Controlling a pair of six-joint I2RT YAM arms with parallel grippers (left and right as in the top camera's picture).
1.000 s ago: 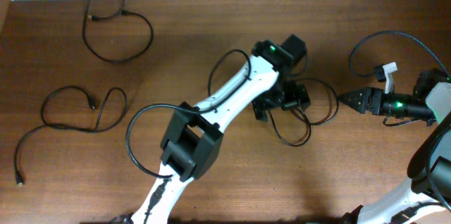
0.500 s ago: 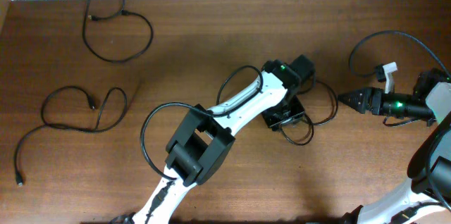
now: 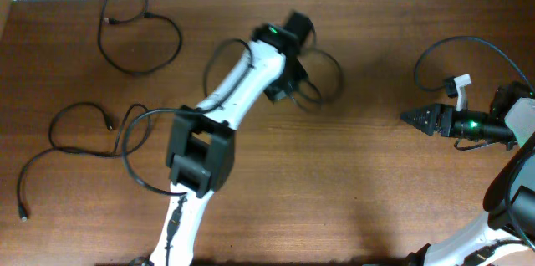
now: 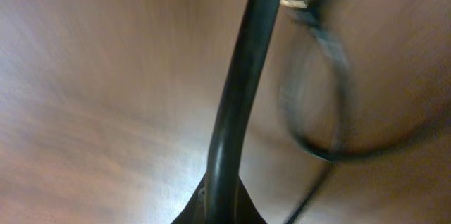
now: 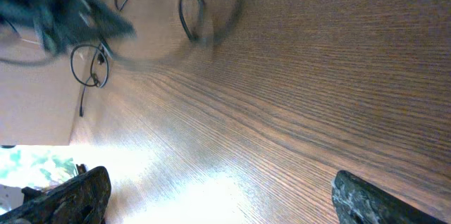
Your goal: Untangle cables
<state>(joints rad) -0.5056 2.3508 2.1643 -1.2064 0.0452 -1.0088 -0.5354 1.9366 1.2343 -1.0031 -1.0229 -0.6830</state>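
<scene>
One of the cables (image 3: 324, 78) hangs in loops over the back middle of the table. My left gripper (image 3: 282, 90) is shut on it. In the left wrist view the black cord (image 4: 243, 76) runs straight out from between the closed jaws of the left gripper (image 4: 222, 210). Beyond that, a blurred loop (image 4: 317, 125) and a metallic plug (image 4: 296, 2) show. A second cable (image 3: 138, 40) lies at the back left. A third cable (image 3: 84, 132) lies at the left. My right gripper (image 3: 411, 118) stands open and empty at the right, well apart from all cables.
The left arm's own thick cable (image 3: 138, 153) loops beside its elbow. The right arm's thick cable (image 3: 468, 44) arcs at the back right, with a white clip (image 3: 458, 84). In the right wrist view, bare wood lies between the right gripper's (image 5: 218, 196) wide fingers (image 5: 373, 199).
My left gripper has shut on the cable and swung left and toward the back, dragging the loops along from right of centre. The right arm has not moved.
</scene>
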